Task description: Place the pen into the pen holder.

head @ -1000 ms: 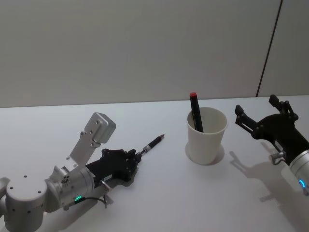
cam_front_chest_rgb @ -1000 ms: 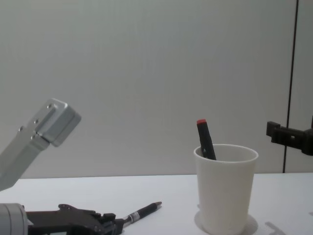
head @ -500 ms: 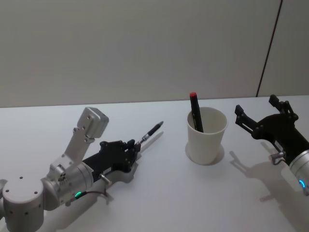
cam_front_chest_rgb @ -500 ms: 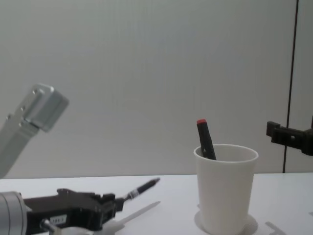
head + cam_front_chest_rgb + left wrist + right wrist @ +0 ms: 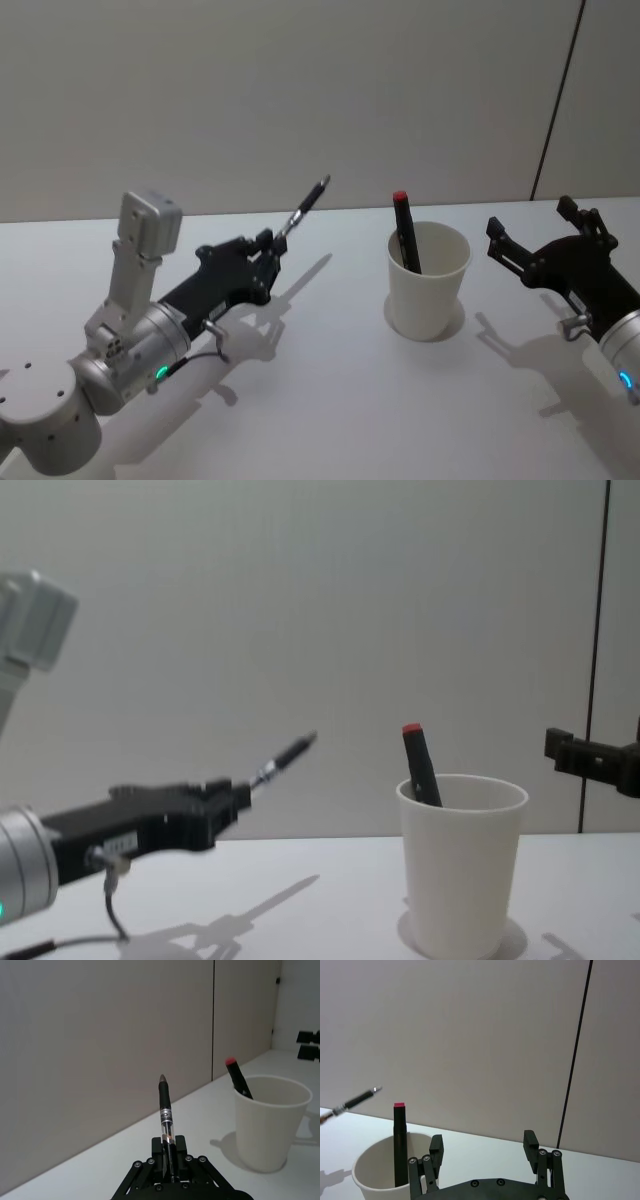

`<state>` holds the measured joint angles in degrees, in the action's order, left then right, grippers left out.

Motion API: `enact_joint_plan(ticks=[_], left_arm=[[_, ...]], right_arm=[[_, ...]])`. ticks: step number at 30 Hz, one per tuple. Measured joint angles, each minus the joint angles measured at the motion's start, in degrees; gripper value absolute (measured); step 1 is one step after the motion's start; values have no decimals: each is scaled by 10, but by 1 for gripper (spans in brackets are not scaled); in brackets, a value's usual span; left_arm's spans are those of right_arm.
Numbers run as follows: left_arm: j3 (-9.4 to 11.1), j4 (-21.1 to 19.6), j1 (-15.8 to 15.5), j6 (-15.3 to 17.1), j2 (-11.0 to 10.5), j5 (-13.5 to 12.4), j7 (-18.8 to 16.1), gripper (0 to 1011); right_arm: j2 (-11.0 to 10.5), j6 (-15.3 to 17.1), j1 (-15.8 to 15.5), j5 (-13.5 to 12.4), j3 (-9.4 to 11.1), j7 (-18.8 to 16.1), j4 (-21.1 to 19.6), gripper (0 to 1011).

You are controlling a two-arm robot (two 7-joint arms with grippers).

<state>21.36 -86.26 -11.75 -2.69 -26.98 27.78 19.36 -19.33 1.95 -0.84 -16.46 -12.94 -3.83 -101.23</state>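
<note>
Bench (image 5: 330, 400): white, carrying the cup.
Left claw (image 5: 268, 262): you are holding it above the bench, well left of the cup, and it is pinching the pen by its rear end.
Right claw (image 5: 530, 222): spread, idling to the cup's right.
Cup (image 5: 428, 285): standing upright, containing a red-capped marker (image 5: 405, 232).
Pen (image 5: 303, 212): angling upward toward the cup, well apart from its rim.
Progress: grasping looks done; carrying across, tipping and releasing are remaining.
Obscured: the cup's floor and the pen's gripped end.
</note>
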Motion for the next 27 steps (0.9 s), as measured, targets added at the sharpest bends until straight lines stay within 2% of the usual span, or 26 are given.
enact_joint_plan(ticks=[2, 4, 16, 22, 27], left_arm=[[0, 0, -1, -6, 1, 3, -1, 156], [-3, -2, -5, -30, 5, 14, -5, 155], [-13, -6, -32, -107, 28, 40, -14, 155], [-14, -6, -35, -119, 33, 42, -14, 156], [-9, -2, -34, -121, 36, 29, -8, 155]], right_arm=[[0, 0, 0, 0, 0, 0, 0, 1001], [0, 0, 0, 0, 0, 0, 0, 1001], [3, 1, 3, -4, 0, -1, 1, 1001], [11, 8, 13, -24, 1, -11, 3, 1001], [18, 17, 22, -48, 1, -23, 3, 1001]])
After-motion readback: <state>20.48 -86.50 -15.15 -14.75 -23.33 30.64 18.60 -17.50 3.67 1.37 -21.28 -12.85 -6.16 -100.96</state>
